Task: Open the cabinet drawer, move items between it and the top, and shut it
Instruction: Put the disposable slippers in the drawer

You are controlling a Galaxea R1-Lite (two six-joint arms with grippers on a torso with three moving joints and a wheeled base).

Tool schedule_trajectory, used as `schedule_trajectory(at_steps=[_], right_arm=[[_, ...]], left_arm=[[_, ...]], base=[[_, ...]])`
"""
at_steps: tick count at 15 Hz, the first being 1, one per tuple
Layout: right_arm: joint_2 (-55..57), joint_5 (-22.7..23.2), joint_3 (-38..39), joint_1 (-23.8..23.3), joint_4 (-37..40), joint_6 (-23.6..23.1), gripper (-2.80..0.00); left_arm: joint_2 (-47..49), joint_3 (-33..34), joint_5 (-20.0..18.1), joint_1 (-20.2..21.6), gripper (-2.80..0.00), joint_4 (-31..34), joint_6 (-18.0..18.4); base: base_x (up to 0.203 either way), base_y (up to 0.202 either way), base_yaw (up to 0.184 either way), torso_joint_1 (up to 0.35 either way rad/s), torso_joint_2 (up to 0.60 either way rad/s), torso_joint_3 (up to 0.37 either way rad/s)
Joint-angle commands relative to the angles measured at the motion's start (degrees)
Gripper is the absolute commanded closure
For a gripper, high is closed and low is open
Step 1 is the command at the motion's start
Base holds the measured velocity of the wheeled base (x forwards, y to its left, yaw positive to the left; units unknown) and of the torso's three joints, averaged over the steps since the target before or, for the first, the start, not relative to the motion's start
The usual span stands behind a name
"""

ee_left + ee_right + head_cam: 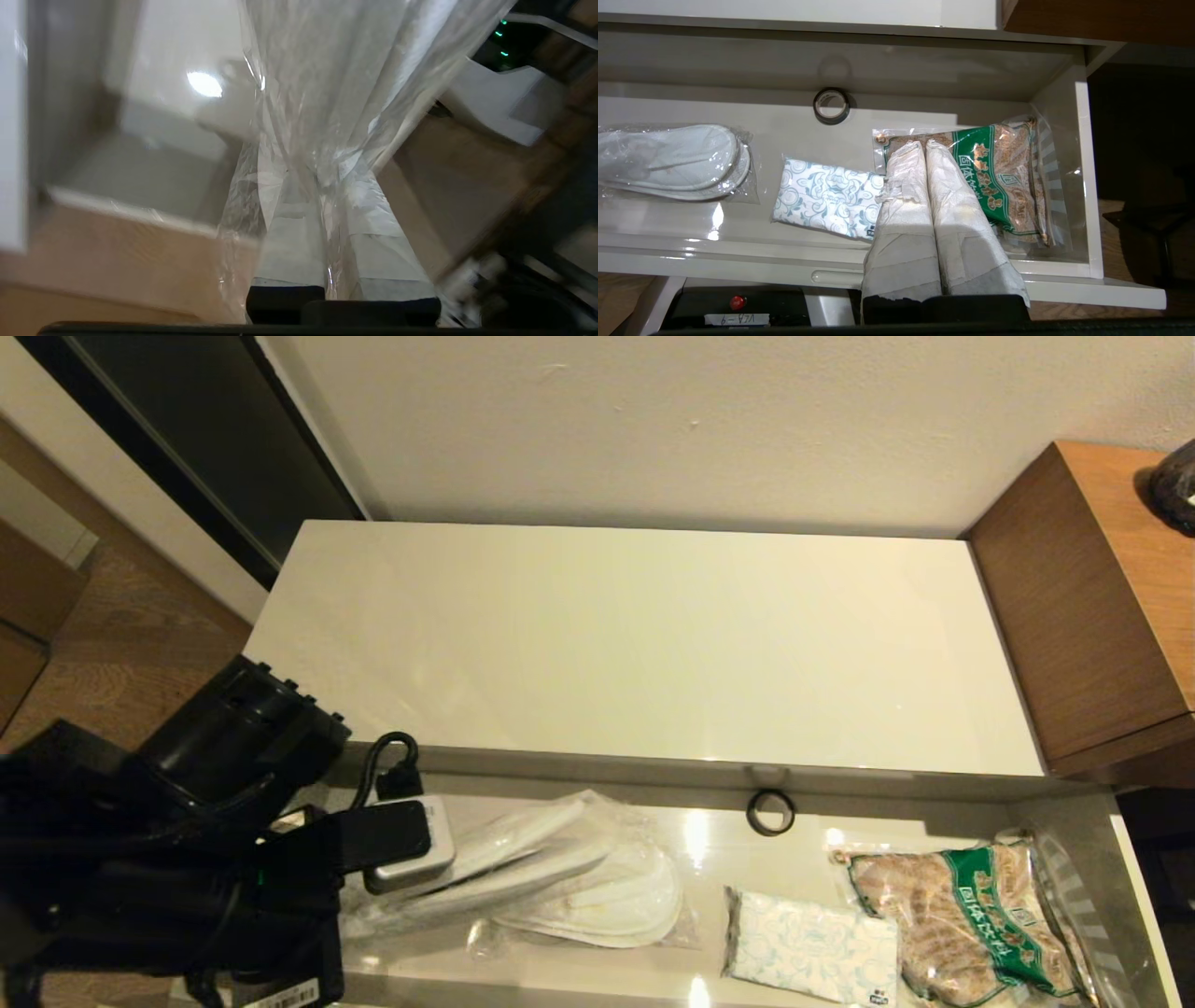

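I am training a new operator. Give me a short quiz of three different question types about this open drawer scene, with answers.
1. True or false: the cabinet top already carries the tissue pack.
2. Multiple choice: what does the left gripper pinch?
A. the snack bag
B. the plastic wrap of the slippers
C. the black ring
3. Short answer: which two things in the drawer lie between the slippers and the snack bag?

Key
1. False. The pack lies in the drawer.
2. B. The left wrist view shows clear wrap bunched between the shut fingers.
3. The tissue pack and the black ring. The right gripper hangs shut and empty in front of the drawer, angled toward its right part.
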Motion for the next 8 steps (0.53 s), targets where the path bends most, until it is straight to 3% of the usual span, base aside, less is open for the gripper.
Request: schedule_trajectory(at_steps=[1, 4, 8], right_arm=[[0.1, 0.0, 0.1, 0.0, 0.0, -0.1, 0.00], [0.0, 0.0, 0.1, 0.0, 0.0, -0.1, 0.00], [0.0, 0.0, 0.1, 0.0, -0.1, -0.1, 0.00]], left_arm=[[3.5, 0.9, 0.0, -0.1, 0.00, -1.8, 2.3], [7.9, 2.4, 0.2, 0.1, 0.00, -7.1, 6.0], [14.0, 4.4, 0.6, 0.8, 0.00, -12.9, 7.0]], base=[[0.000, 0.000, 0.000, 0.000, 0.00, 0.000], [0.000, 0.000, 0.000, 0.000, 0.00, 0.000], [0.000, 0.000, 0.000, 0.000, 0.00, 0.000]])
